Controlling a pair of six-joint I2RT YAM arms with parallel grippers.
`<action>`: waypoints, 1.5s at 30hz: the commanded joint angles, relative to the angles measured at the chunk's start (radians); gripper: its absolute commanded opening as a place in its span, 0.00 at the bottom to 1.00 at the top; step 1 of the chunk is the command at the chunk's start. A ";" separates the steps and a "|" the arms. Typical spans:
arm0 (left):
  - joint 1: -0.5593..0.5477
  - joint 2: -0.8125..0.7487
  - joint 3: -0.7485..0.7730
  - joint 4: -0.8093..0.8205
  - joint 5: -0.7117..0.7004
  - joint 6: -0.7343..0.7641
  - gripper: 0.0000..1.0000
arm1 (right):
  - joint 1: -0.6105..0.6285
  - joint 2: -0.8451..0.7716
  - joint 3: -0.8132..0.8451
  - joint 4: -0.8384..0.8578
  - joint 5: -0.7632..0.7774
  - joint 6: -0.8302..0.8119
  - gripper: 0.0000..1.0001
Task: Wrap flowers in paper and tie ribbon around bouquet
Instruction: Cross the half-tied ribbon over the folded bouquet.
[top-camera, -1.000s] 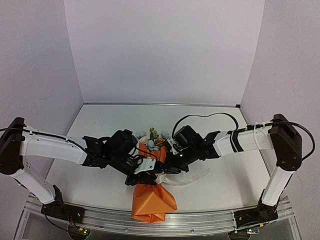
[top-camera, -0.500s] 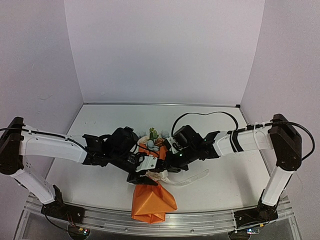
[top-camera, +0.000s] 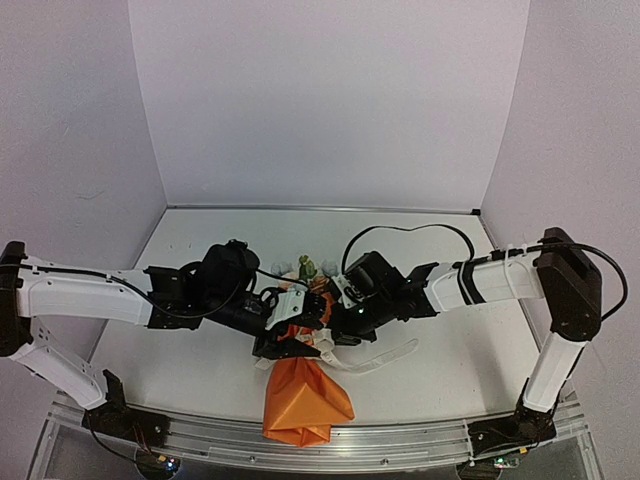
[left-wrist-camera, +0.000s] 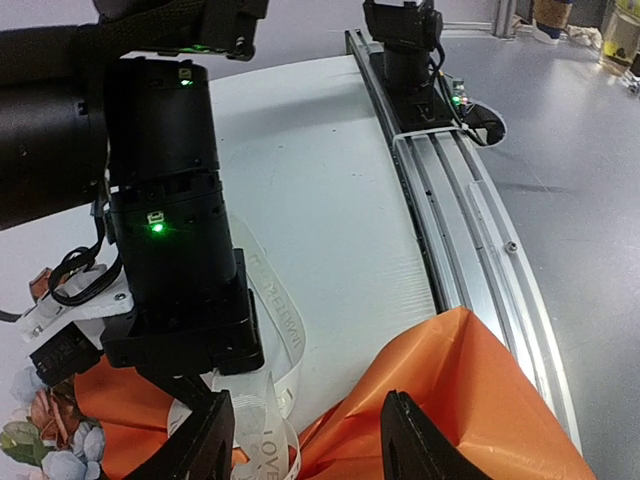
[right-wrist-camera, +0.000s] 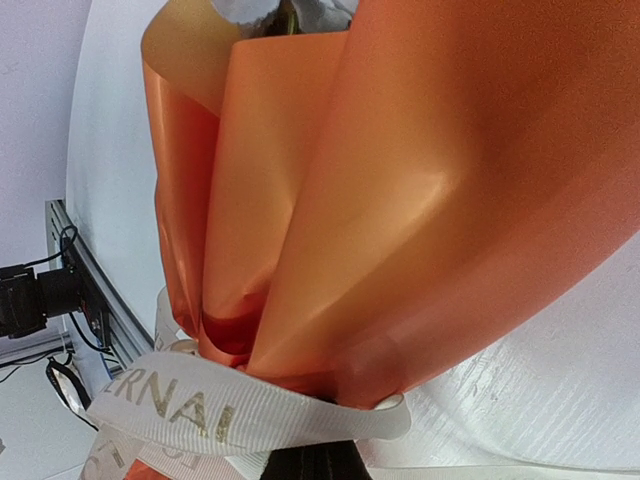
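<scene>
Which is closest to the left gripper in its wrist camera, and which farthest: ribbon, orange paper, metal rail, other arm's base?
1. The ribbon and the orange paper, both right at the left gripper; too close to call.
2. The metal rail, off to the right.
3. The other arm's base, at the top.

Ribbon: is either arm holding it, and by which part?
Yes. The right jaws are shut on the ribbon, pinching a lettered stretch beside the bouquet. The left jaws stand open, holding nothing.

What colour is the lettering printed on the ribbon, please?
Gold, on the cream ribbon, clearest in the right wrist view.
</scene>
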 joint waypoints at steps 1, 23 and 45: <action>0.001 0.029 0.031 0.039 -0.112 -0.075 0.54 | 0.007 0.010 0.044 -0.001 0.018 -0.024 0.00; 0.014 0.097 0.111 0.026 0.010 -0.050 0.00 | 0.009 0.027 0.055 -0.011 0.054 -0.022 0.00; 0.014 0.128 0.061 0.093 0.044 -0.082 0.37 | -0.008 0.052 0.109 0.102 -0.093 -0.072 0.00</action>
